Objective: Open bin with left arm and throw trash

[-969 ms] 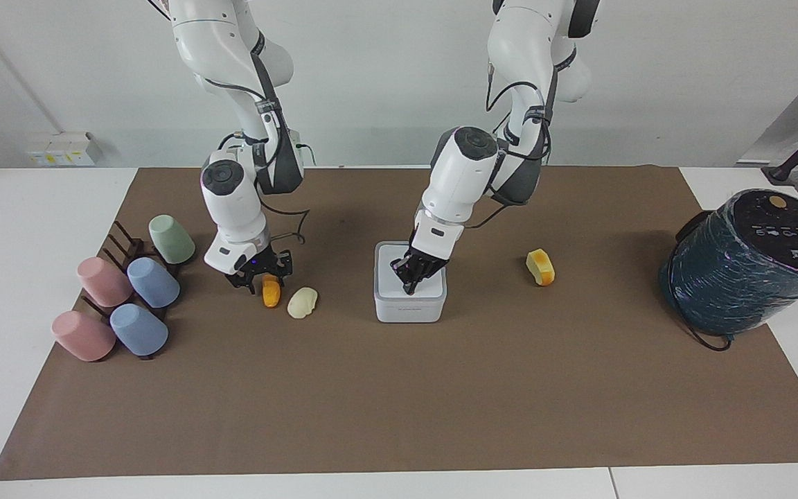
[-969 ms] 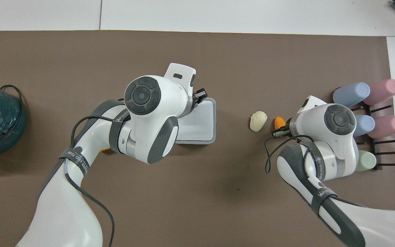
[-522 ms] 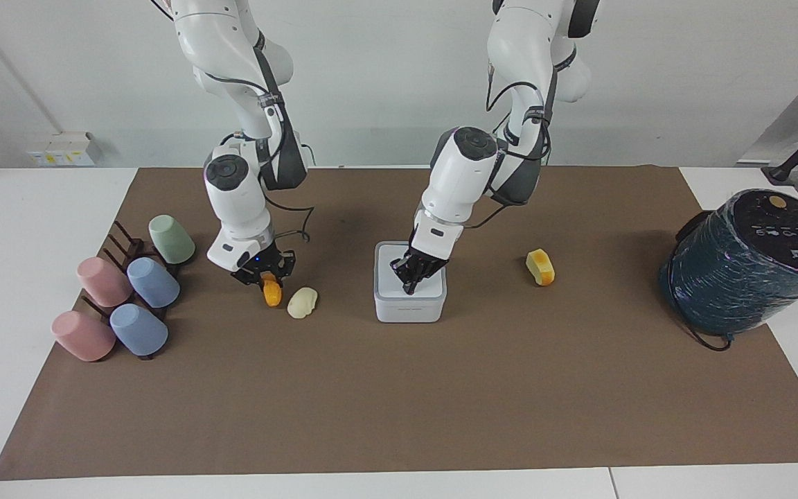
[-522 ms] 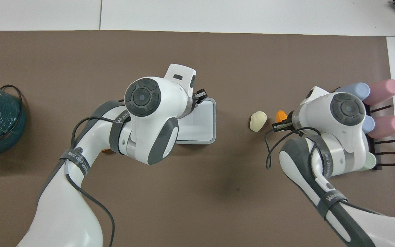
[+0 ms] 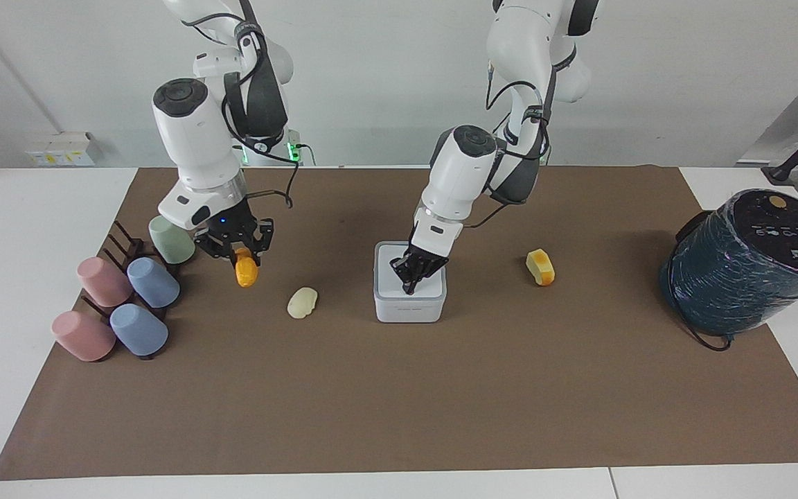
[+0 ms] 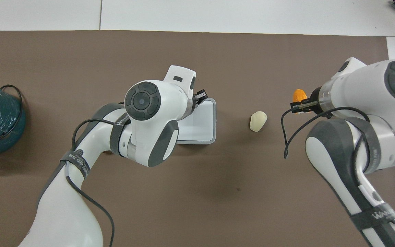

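On the brown mat, the small white square plastic bin (image 5: 410, 291) sits shut with the left gripper (image 5: 411, 276) pressing closed fingers on its lid, while the right gripper (image 5: 236, 247) holds the orange wedge (image 5: 245, 272) up over the mat near the pastel cups (image 5: 137, 298), so next the lid must pop open.

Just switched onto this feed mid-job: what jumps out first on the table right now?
The right gripper hangs in the air gripping the orange wedge, lifted off the brown mat beside the rack of pastel cups. At mid-table the left gripper presses down on the lid of the white bin, which looks shut. The cream-white lump lies between them, and the yellow chunk toward the left arm's end.
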Robot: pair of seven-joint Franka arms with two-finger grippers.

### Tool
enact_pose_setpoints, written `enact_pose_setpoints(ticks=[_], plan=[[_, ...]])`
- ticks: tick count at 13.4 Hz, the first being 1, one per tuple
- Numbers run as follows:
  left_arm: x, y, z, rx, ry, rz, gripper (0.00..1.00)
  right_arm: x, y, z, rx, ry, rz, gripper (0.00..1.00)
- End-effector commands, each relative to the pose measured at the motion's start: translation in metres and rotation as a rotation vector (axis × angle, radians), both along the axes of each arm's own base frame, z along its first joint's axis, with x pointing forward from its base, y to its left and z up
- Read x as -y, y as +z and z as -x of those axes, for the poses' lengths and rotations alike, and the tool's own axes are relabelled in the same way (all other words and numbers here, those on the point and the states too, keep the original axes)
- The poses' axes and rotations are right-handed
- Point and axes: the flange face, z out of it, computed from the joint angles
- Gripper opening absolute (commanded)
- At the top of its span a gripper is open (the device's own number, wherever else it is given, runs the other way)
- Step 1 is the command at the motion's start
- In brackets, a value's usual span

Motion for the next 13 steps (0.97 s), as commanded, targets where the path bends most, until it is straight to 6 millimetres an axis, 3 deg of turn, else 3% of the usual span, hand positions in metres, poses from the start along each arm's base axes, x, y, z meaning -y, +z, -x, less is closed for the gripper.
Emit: enact_pose_setpoints(ticks=[1, 4, 7, 9, 11, 13], plan=[[0.004, -0.014, -0.005, -0.097, -0.023, -0.056, 0.0, -0.001, 0.024, 0.004, -0.009, -0.071, -0.054, 0.0], [-0.011, 0.019, -0.017, -0.135, -0.017, -0.064, 0.0, -0.006, 0.028, 0.005, -0.014, -0.121, -0.126, 0.0], [-0.009, 0.017, -0.014, -0.135, -0.021, -0.064, 0.0, -0.013, 0.029, 0.005, -0.006, -0.125, -0.137, 0.0], [-0.014, 0.027, -0.018, -0.148, -0.018, -0.07, 0.0, -0.025, 0.031, 0.004, 0.008, -0.2, -0.184, 0.0], [-0.031, 0.064, -0.029, -0.186, -0.013, -0.081, 0.0, -0.026, 0.032, -0.001, 0.023, -0.238, -0.252, 0.0], [-0.069, 0.114, -0.045, -0.233, 0.011, -0.087, 0.0, -0.027, 0.033, -0.002, 0.027, -0.243, -0.266, 0.0]])
